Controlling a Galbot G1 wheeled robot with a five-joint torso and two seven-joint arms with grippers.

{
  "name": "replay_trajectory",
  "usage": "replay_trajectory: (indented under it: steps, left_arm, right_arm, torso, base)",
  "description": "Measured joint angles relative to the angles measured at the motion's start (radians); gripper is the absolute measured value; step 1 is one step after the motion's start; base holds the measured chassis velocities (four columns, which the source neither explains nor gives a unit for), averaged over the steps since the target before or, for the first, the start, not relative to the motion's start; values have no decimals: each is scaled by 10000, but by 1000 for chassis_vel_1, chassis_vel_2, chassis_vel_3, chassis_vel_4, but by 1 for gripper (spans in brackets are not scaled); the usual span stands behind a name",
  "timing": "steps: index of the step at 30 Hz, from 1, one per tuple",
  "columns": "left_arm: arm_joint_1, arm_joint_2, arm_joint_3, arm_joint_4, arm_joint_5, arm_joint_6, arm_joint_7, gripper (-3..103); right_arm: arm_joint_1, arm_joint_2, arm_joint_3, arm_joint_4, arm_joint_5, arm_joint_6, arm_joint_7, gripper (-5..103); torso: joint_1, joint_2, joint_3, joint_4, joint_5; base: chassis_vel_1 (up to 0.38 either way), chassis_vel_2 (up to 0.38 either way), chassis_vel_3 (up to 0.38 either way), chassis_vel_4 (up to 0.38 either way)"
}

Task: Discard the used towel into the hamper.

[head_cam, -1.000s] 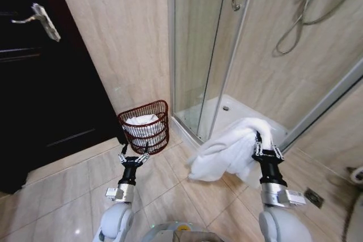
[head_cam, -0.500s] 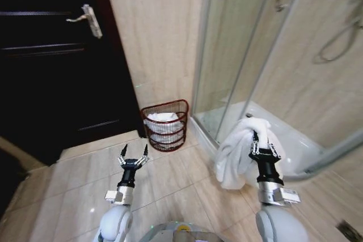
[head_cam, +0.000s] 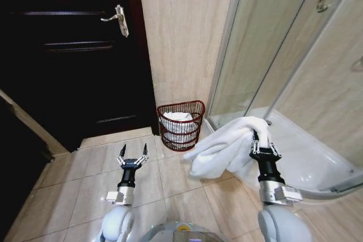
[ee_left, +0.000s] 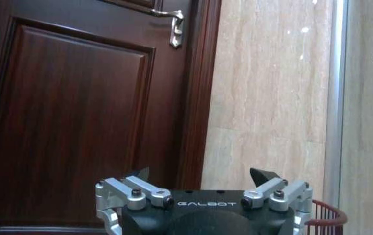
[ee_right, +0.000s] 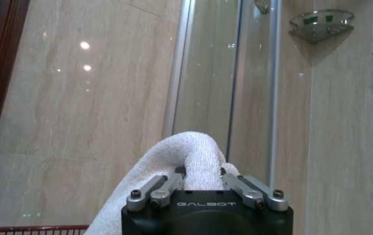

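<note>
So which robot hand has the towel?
The right gripper is shut on the white towel. The left gripper is open and empty, above the floor.

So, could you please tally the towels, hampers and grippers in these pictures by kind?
White towels: 2, one held by the right gripper, one in the hamper.
Hamper: 1.
Grippers: 2, left open, right shut on its towel.
Total: 5.

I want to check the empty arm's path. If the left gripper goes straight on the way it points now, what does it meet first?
Probably the dark wooden door or its frame: the open left gripper faces it, with the hamper off to one side. Depth is unclear.
</note>
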State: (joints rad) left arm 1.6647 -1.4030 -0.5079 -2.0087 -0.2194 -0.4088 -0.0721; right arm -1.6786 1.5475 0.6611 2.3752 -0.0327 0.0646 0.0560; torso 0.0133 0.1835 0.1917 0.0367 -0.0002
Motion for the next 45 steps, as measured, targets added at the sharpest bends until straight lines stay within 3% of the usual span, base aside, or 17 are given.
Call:
replay_trajectory:
  steps: [11, 23, 45]
  left_arm:
    - [-74, -37, -12, 41, 9, 58, 12, 100]
    - [-122, -50, -8, -49, -89, 164, 33, 100]
    - [-104, -102, 35, 262, -132, 20, 40, 100]
  right_arm:
    - [179, -92, -98, -257, 6, 92, 49, 18]
    - [355, -138, -390, -102, -68, -132, 112, 18]
    - [219, -151, -456, -423, 65, 812, 26, 18]
  torso:
    - [0, 0, 0, -3, 4]
    - [0, 0, 0, 0, -6]
    - [0, 0, 0, -2, 3]
  base:
    - [24, 29, -25, -37]
    - [214, 202, -207, -213]
    - [53, 52, 24, 30]
